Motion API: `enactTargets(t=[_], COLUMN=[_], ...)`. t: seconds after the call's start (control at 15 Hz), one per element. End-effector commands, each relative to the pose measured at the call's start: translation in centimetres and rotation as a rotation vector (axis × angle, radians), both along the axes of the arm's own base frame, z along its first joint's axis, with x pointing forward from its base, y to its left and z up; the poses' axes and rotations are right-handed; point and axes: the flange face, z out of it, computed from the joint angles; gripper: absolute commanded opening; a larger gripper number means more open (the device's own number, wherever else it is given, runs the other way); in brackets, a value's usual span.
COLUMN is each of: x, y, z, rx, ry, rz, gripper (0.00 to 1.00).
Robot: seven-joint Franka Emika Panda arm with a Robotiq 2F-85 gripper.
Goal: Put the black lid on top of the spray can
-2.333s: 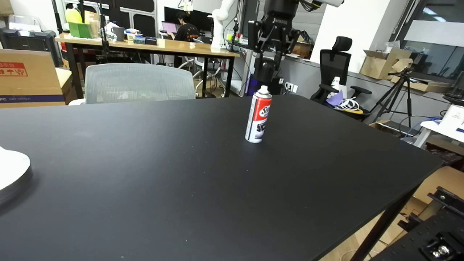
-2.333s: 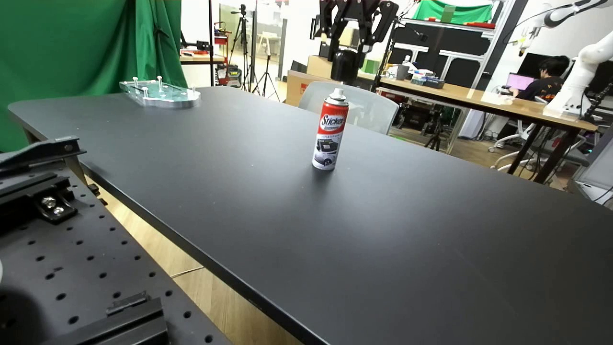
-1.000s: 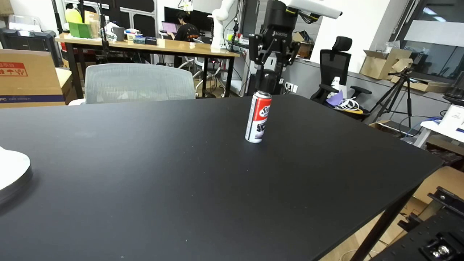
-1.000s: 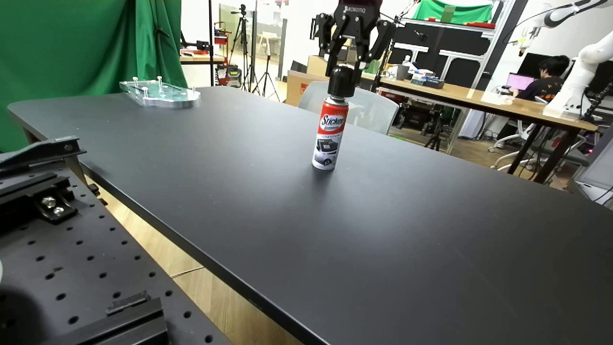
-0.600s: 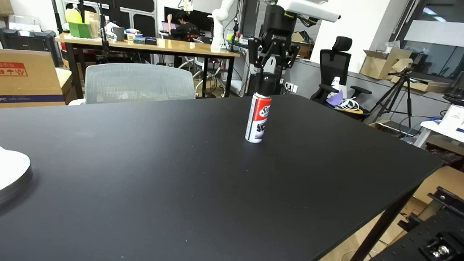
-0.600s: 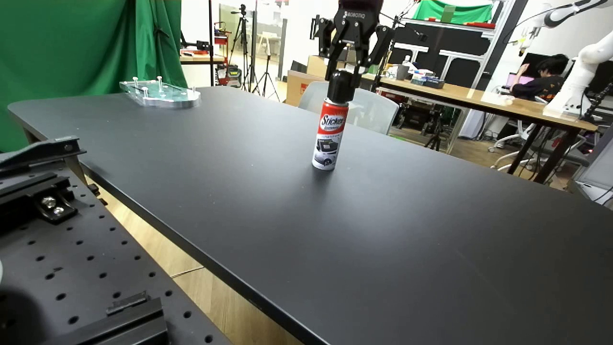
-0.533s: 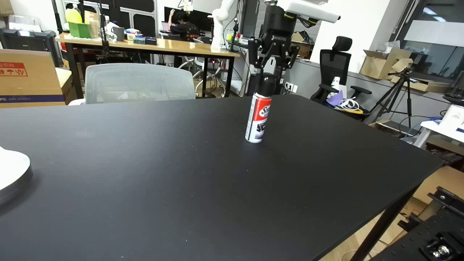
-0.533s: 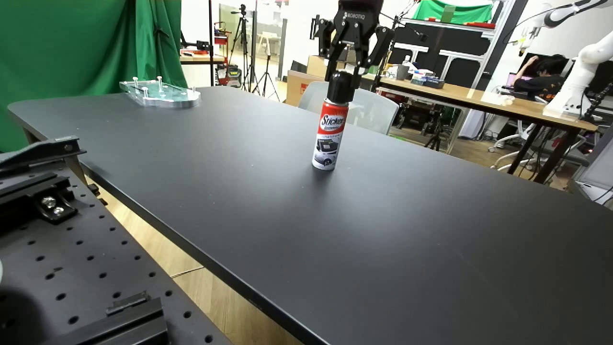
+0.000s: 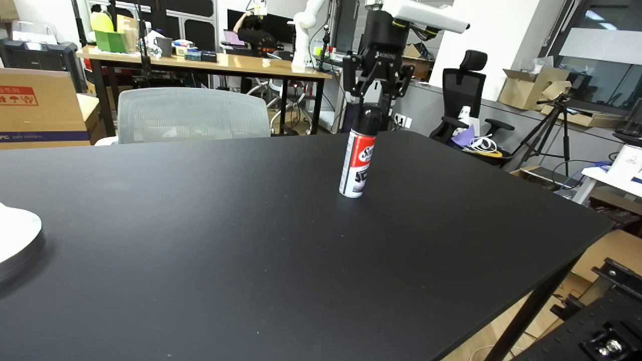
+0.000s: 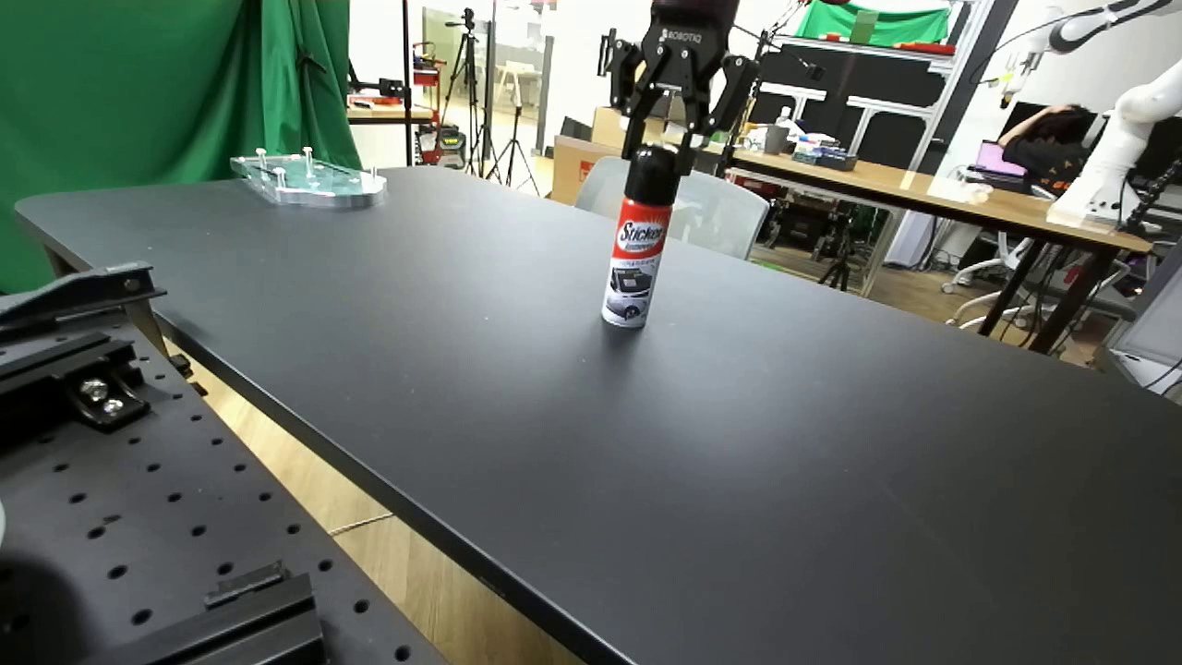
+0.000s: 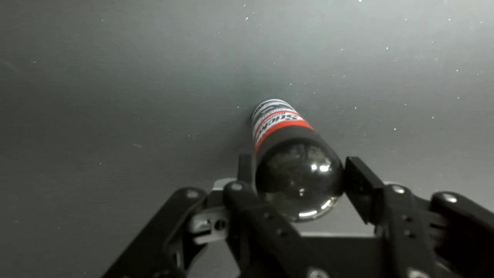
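Observation:
The spray can (image 10: 635, 263) stands upright on the dark table, white with a red label, in both exterior views (image 9: 357, 165). The black lid (image 10: 652, 180) sits on its top, in line with the can. No nozzle or silver collar shows below it. In the wrist view the lid's glossy round top (image 11: 299, 175) lies between the finger pads, and the can's label (image 11: 276, 117) shows beyond. My gripper (image 11: 299, 168) points down, its fingers at both sides of the lid. The right pad touches it; a thin strip shows beside the left pad.
The dark table (image 9: 225, 240) bears the can. A clear plate with white posts (image 10: 314, 180) is at its far end in an exterior view. A white round object (image 9: 17, 233) is at the table's left in an exterior view. A grey chair (image 9: 193, 115) stands behind.
My gripper has come down with the lid from above the can onto its top. In the last half second the lid sank slightly and straightened, hiding the collar. The can has not moved.

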Motion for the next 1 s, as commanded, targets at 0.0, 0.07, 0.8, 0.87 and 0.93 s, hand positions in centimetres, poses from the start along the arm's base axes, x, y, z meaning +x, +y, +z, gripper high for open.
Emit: enactTargets(t=[0.0,0.07,0.8,0.87,0.93], x=[0.6,0.6,-1.3,-1.8,-2.3], y=[0.2,0.2,1.8,2.1,2.4], z=[0.5,0.6,4.2,4.9,5.8], rx=[0.001,0.003,-0.006,-0.013,-0.025], ry=[0.015,0.015,-0.072,-0.09,-0.108], rz=[-0.016,-0.016,-0.009,0.01,0.022], gripper=[0.95,0.99,1.0,1.0,1.0])
